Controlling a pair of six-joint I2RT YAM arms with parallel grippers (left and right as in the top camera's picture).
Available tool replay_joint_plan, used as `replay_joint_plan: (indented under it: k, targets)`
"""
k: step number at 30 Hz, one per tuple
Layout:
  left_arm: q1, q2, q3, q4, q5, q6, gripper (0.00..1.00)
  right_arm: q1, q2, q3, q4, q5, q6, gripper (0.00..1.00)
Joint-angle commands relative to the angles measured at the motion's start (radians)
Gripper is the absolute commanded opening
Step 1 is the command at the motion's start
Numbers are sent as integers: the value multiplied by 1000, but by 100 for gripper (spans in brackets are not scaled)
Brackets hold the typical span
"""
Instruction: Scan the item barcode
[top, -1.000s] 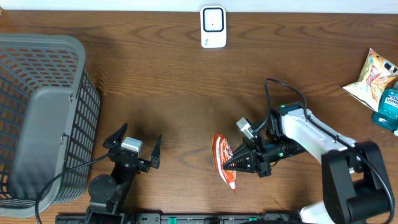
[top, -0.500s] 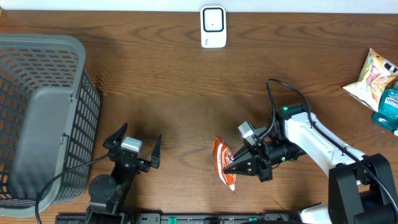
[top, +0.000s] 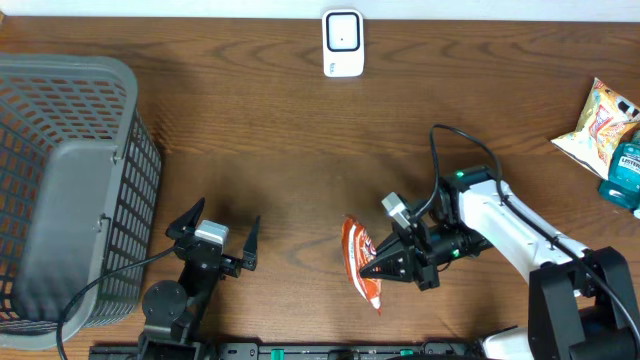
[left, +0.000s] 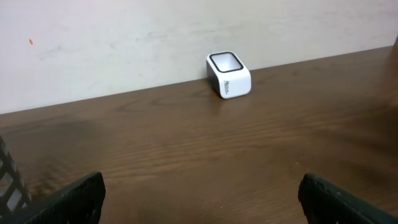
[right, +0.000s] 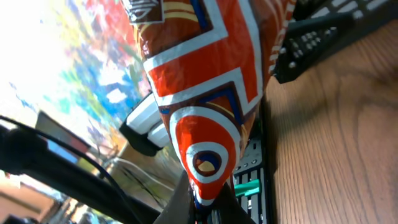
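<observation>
From above, the right gripper (top: 371, 268) is closed tight on the right side of the orange snack bag (top: 358, 258). The bag is near the front edge of the table (top: 280, 150), between the two arms and well apart from the white scanner (top: 342, 44) at the back edge. From up here the barcode cannot be seen, and it is hard to tell if the bag touches the wood.

The right wrist camera shows what the top view does not. The bag fills about a third of the picture, with white, orange and blue stripes and a round ring mark near its thin end. That thin end goes down between the closed fingers. The scanner is outside this view, and only a strip of table shows on the right.

The left wrist camera shows the scanner from the side. It is a small white box with a dark window on top, sitting close to the pale wall. The left gripper (top: 218, 226) is wide open and holds nothing, and its two dark fingertips (left: 71, 196) stick up at the bottom corners.

Around them are a big grey basket (top: 60, 190) on the left, and a yellow chip bag (top: 598, 122) and a blue bottle (top: 624, 172) at the far right edge. A black cable (top: 460, 140) loops over the right arm. Nothing lies between the snack bag and the scanner.
</observation>
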Motion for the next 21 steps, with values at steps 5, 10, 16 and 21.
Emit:
replay_joint_plan:
  k: [5, 10, 16, 21]
  targets:
    - [-3, -2, -19, -30, 2, 10, 99, -137, -13, 164, 10, 50, 167, 1]
    - [-3, -2, -19, -30, 2, 10, 99, -163, -13, 320, 251, 241, 602, 1]
    - [-3, -2, -19, -30, 2, 10, 99, -87, -13, 386, 821, 805, 1487, 1]
    - [-3, -2, -19, -30, 2, 10, 99, -56, -5, 416, 986, 928, 1685, 1]
